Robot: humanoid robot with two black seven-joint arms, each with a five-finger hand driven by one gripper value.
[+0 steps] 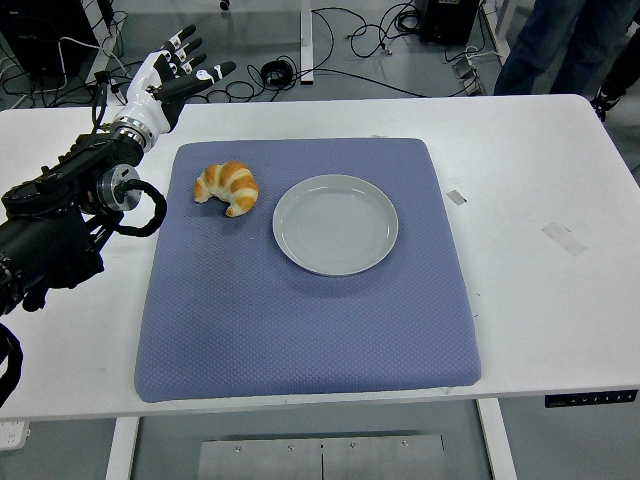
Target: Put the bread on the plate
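A golden croissant [228, 187] lies on the blue mat [300, 320], just left of the empty grey plate [335, 224]. My left hand [172, 72] hovers above the table's far left part, up and left of the croissant, well apart from it. Its fingers are spread and hold nothing. The black left arm [60, 215] comes in from the left edge. No right arm shows.
Cables [330, 40] lie on the floor beyond the table's far edge. A person's legs [560, 40] stand at the top right. Small tape marks [563, 237] sit on the white table right of the mat.
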